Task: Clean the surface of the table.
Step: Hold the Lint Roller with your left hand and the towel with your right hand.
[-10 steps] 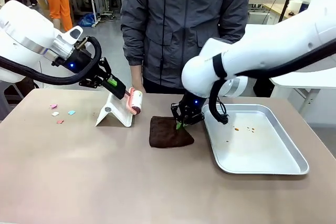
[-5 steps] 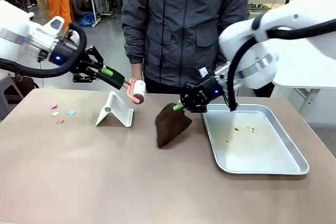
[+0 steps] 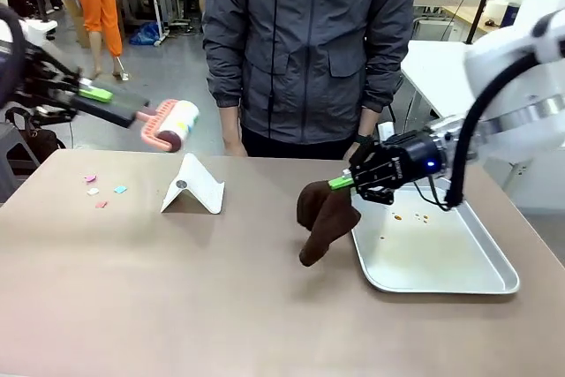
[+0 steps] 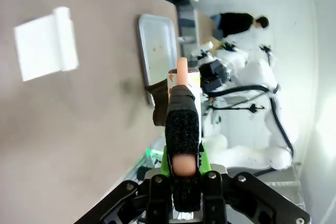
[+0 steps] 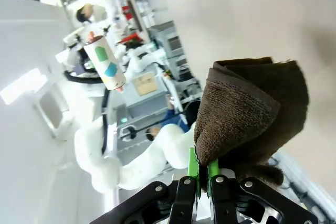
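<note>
The brownish table (image 3: 177, 306) bears a few coloured paper bits (image 3: 101, 192) at its far left. My left gripper (image 3: 99, 94) hangs high above the table's left edge, shut on the pink handle of a lint roller (image 3: 175, 124), whose roll points toward the middle. In the left wrist view the handle (image 4: 181, 69) runs out between the fingers (image 4: 183, 129). My right gripper (image 3: 342, 182) is shut on a dark brown cloth (image 3: 323, 215) that dangles just above the table beside the tray. In the right wrist view the cloth (image 5: 247, 114) bunches above the green pads (image 5: 193, 167).
A white folded stand (image 3: 194, 185) sits left of centre. A silver tray (image 3: 459, 280) with small brown crumbs (image 3: 411, 216) lies at the right. A person in a grey jacket (image 3: 309, 41) stands at the far edge, hands low.
The left arm lifted the roller off the stand, up and to the left. The right arm picked the cloth off the table and carried it up and right toward the tray.
</note>
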Controlling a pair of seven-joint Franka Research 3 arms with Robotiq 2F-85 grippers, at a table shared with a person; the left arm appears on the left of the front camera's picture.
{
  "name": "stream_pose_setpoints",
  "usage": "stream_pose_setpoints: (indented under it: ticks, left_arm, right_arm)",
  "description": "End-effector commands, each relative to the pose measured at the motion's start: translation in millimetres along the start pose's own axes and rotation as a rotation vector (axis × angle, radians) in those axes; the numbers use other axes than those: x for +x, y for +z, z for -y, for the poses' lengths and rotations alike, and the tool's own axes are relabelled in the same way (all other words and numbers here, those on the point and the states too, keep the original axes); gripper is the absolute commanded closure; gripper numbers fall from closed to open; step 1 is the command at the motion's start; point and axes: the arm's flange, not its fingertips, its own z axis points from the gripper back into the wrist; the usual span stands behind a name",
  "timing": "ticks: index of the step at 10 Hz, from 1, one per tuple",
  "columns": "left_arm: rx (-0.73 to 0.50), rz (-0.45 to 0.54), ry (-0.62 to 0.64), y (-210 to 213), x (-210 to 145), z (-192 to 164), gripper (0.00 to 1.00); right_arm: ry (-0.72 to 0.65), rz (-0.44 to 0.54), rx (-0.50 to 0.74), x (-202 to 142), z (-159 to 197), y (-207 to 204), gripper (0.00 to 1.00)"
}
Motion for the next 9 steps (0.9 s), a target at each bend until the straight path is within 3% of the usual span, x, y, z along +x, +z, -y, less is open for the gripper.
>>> stream_pose_setpoints:
  ticks: [1, 2, 3, 4, 5, 6, 7, 9]
  left_arm:
    - [-0.097, 0.007, -0.026, 12.5, -16.4, -8.8, 1.00]
    - [-0.130, 0.025, -0.018, 20.2, -26.8, -12.8, 1.00]
    - [-0.149, 0.045, -0.010, 26.7, -35.8, -15.5, 1.00]
    - [-0.169, 0.063, -0.013, 31.8, -44.4, -18.6, 1.00]
    - [-0.162, 0.083, -0.030, 45.1, -54.7, -25.8, 1.00]
    - [-0.066, 0.125, -0.060, 58.8, -62.7, -35.1, 1.00]
    - [-0.053, 0.115, -0.107, 80.4, -73.4, -48.7, 1.00]
    - [-0.035, 0.198, -0.111, 122.2, -94.3, -68.1, 1.00]
  right_arm:
    - [0.001, -0.021, 0.133, -45.2, 3.9, 6.3, 1.00]
    - [0.074, 0.013, 0.176, -70.2, 19.3, 15.0, 1.00]
    - [0.163, 0.115, 0.253, -87.4, 37.0, 33.8, 1.00]
    - [0.153, 0.159, 0.297, -101.9, 52.5, 55.2, 1.00]
    - [0.166, 0.259, 0.291, -117.8, 63.9, 78.5, 1.00]
    - [0.196, 0.310, 0.295, -128.5, 75.1, 105.8, 1.00]
    - [0.194, 0.328, 0.264, -132.8, 84.8, 129.4, 1.00]
    - [0.197, 0.302, 0.236, -135.8, 106.4, 170.4, 1.00]
